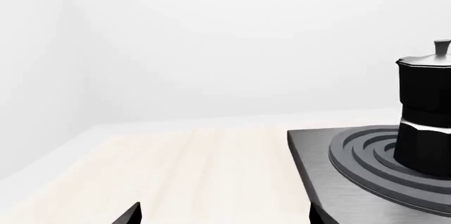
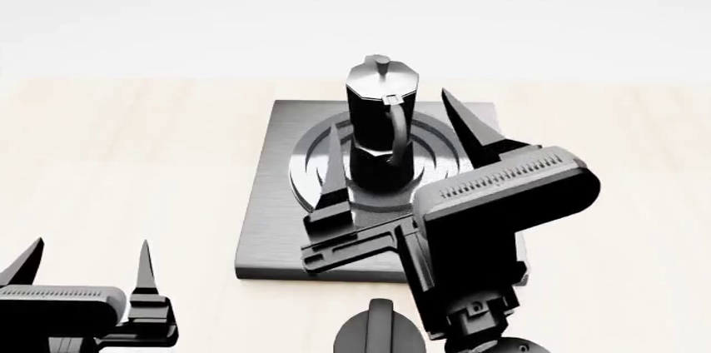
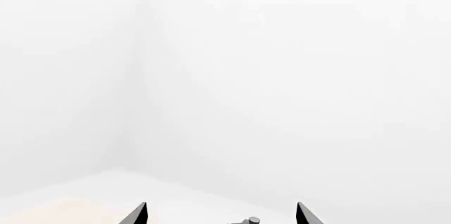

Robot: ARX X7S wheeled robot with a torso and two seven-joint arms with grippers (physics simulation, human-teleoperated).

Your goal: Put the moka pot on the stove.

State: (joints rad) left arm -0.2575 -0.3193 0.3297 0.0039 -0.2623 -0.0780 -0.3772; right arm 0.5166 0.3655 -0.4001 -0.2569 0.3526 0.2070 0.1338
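The moka pot (image 2: 381, 116), glossy black with a silvery band round its middle, stands upright on the ring burner of the grey stove (image 2: 278, 228). My right gripper (image 2: 389, 111) is open, raised, short of the pot and apart from it. In the right wrist view only the pot's lid knob (image 3: 252, 221) shows between the tips of the right gripper (image 3: 221, 212). My left gripper (image 2: 91, 245) is open and empty at the near left, off the stove. In the left wrist view the left gripper (image 1: 224, 214) faces the bare table beside the stove, with the pot (image 1: 425, 118) at the right edge.
A squat black round knob (image 2: 378, 332) sits at the near edge, just in front of the stove. The pale wooden table (image 2: 133, 145) spreads around the stove. A white wall stands behind.
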